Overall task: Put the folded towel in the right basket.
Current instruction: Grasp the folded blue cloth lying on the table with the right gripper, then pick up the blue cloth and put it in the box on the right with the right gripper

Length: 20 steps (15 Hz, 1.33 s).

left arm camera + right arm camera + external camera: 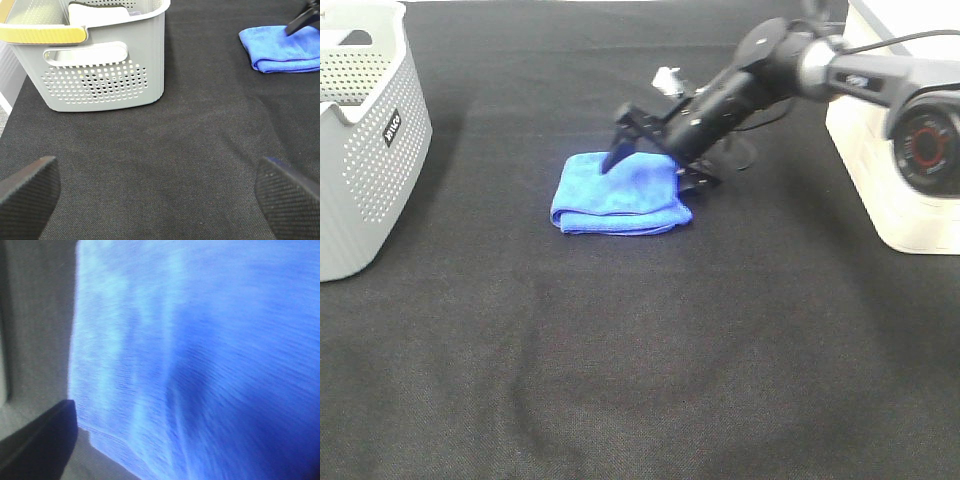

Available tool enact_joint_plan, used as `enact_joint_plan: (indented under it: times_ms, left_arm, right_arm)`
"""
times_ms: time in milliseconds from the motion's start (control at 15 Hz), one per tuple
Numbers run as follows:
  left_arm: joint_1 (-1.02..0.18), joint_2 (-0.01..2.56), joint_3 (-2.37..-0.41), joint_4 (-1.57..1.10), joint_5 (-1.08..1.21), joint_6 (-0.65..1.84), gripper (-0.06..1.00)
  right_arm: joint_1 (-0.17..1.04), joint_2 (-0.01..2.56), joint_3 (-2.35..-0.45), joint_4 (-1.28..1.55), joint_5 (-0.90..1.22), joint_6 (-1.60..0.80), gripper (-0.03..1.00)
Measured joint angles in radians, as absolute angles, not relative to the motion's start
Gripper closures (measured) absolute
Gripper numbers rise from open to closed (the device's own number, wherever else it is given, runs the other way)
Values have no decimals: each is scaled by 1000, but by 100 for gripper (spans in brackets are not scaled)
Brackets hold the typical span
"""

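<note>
The table [620, 400] is draped black; the folded towel [620, 200] lies bright blue, layered (slightly rumpled). The right gripper [653, 172] and the left gripper [159, 197] both gape wide.

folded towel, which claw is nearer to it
Right. The right claw is down at the folded towel, one finger on its top. The left claw hangs far off over the black cloth, by the grey basket.

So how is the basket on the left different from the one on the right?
The left basket is grey with walls full of small holes; the right basket is white with plain sides. The left basket carries a small black label; none shows on the right basket. The left basket stands in the open, while the robot's arm partly hides the right basket. Both stand on the black tablecloth and dwarf the blue towel.
</note>
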<state>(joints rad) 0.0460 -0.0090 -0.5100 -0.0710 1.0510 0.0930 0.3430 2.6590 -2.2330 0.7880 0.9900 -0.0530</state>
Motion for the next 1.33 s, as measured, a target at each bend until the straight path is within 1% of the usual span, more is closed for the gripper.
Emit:
enact_joint_plan:
  times_ms: [67, 200, 267, 333, 400, 733, 1000, 1267, 1333]
  left_arm:
    - [46, -9, -510, -71, 1051, 93, -5]
    - [46, -9, -510, -71, 1051, 93, -5]
    - [46, -9, -510, -71, 1051, 93, -5]
    - [46, -9, -510, -71, 1051, 93, -5]
    - [46, -9, -510, -71, 1051, 93, -5]
    - [46, -9, -510, -71, 1051, 93, -5]
    - [46, -9, -510, -71, 1051, 93, -5]
    - [46, -9, -510, -70, 1051, 93, -5]
    - [46, -9, -510, -70, 1051, 93, -5]
  right_arm:
    - [365, 2663, -2233, 792, 969, -53, 12]
    - [378, 2667, -2233, 801, 944, -53, 22]
    - [378, 2667, -2233, 801, 944, -53, 22]
    - [378, 2671, -2233, 800, 942, -53, 28]
    - [378, 2674, -2233, 798, 939, -53, 35]
    - [378, 2685, -2228, 788, 936, -53, 77]
    - [378, 2681, -2228, 780, 945, -53, 77]
    - [375, 2620, -2222, 707, 1091, -53, 77]
    - [375, 2620, -2222, 707, 1091, -53, 77]
